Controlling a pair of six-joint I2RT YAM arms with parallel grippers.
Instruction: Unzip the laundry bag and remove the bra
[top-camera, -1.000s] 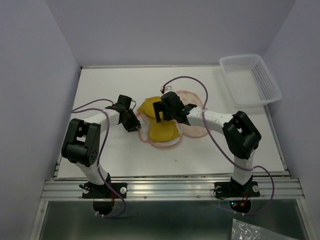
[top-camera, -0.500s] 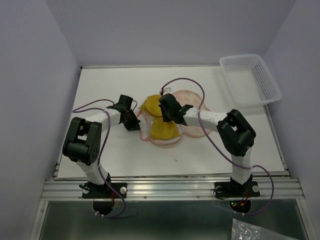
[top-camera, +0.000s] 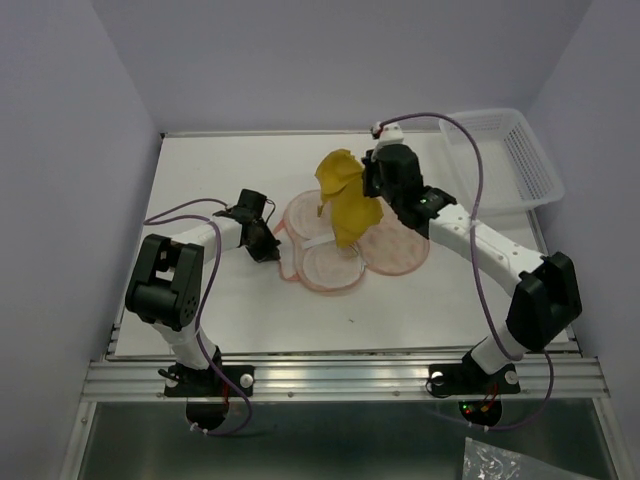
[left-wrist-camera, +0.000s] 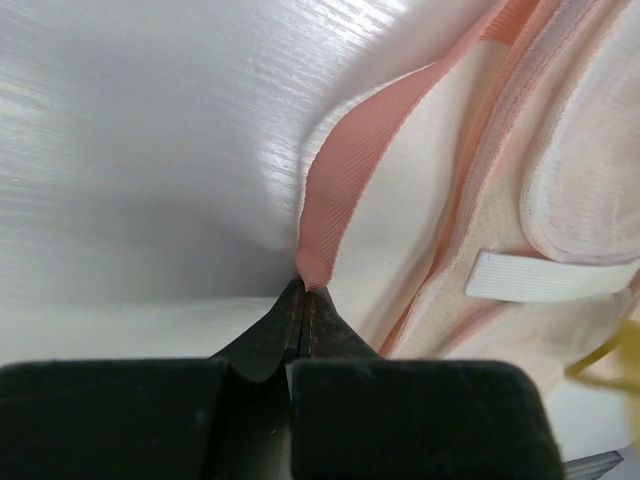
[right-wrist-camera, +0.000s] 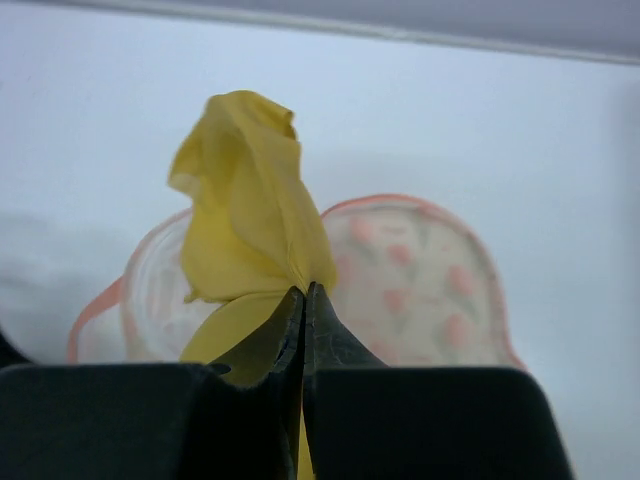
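Pink loop (left-wrist-camera: 335, 205) of the laundry bag (top-camera: 325, 268) sat pinched in the fully closed left gripper (left-wrist-camera: 303, 292), the bag lying open on the table (top-camera: 200, 165). Above it the yellow bra (top-camera: 347, 205) hung from the clamped right gripper (top-camera: 374, 186), apparently out; only setting-down remained.

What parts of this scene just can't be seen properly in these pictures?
- Top view: the bra hangs in front of the laundry bag, so whether its lower end touches it is unclear.
- Right wrist view: the right pincer hides the bra's lower part.
- Left wrist view: the left pincer pinches the pink loop; the frame edge cuts off most of the bag.
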